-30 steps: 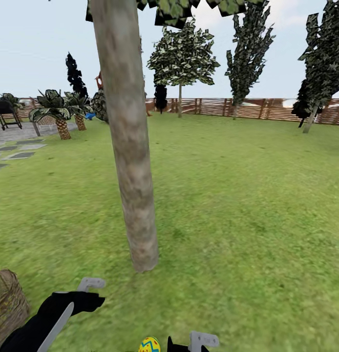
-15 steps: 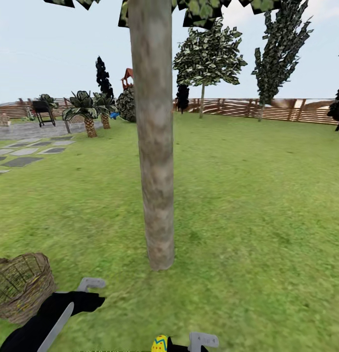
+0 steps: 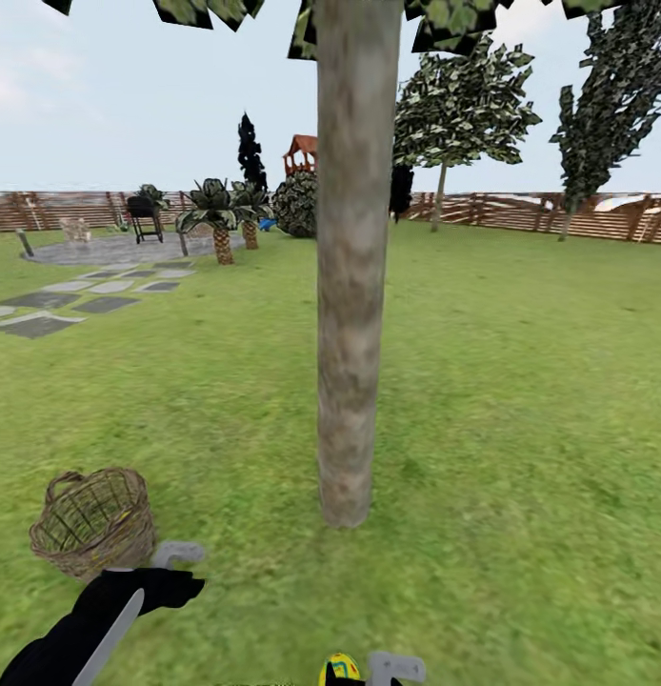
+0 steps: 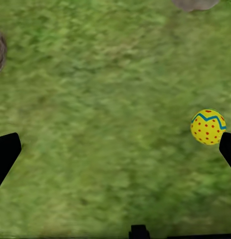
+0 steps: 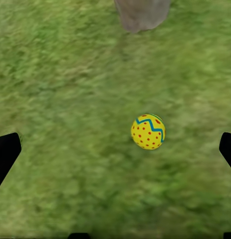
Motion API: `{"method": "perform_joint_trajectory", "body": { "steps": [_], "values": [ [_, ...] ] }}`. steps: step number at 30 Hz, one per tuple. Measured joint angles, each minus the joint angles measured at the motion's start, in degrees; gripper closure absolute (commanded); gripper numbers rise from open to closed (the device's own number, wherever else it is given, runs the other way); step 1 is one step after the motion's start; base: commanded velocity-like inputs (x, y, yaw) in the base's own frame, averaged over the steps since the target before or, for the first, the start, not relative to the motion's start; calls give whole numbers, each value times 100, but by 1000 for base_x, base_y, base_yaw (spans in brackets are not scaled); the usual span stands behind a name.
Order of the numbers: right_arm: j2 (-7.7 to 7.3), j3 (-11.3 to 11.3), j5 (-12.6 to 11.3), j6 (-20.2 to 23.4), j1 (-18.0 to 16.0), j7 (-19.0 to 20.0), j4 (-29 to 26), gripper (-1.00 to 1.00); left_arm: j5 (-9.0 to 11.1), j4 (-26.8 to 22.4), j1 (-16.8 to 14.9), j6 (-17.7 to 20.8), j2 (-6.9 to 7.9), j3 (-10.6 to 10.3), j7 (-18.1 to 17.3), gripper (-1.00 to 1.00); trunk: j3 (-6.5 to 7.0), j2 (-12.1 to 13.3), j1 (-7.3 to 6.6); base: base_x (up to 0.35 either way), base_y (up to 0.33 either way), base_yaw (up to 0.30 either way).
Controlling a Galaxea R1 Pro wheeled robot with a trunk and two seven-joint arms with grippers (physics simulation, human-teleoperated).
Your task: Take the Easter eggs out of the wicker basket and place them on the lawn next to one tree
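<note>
One yellow Easter egg (image 5: pixel 148 131) with red dots and a blue zigzag lies on the lawn (image 3: pixel 521 400), a short way from the foot of the tree (image 3: pixel 350 333). The same egg (image 3: pixel 340 669) peeks in at the head view's lower edge. My right gripper (image 5: pixel 115 149) hangs open above the grass with the egg below it, not touching. My left gripper (image 4: pixel 115 149) is open too and holds nothing, and the egg (image 4: pixel 208 127) lies near one of its fingers (image 4: pixel 228 149). The wicker basket (image 3: pixel 92 522) stands on the grass left of the trunk. I cannot make out what it holds.
Grey stepping stones (image 3: pixel 45 314) and a paved patch with a black grill (image 3: pixel 145 217) lie far left. Short palms (image 3: pixel 216 221), a bush and dark trees stand before the slatted fence (image 3: pixel 559 214). Open grass stretches to the right of the trunk.
The whole view has swung left, so trunk and egg sit further right in the picture and the basket has come fully into sight. Both arms keep their pose.
</note>
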Motion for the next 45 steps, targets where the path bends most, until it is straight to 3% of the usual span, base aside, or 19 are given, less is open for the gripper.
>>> {"method": "perform_joint_trajectory", "body": {
  "steps": [45],
  "values": [
    [0, 10, 15, 0, -2, 0, 11, -100, -1, 6, -1, 5, -6, 1, 1, -100, 811, 1808, -989, -4, 0, 283]
  ]
}}
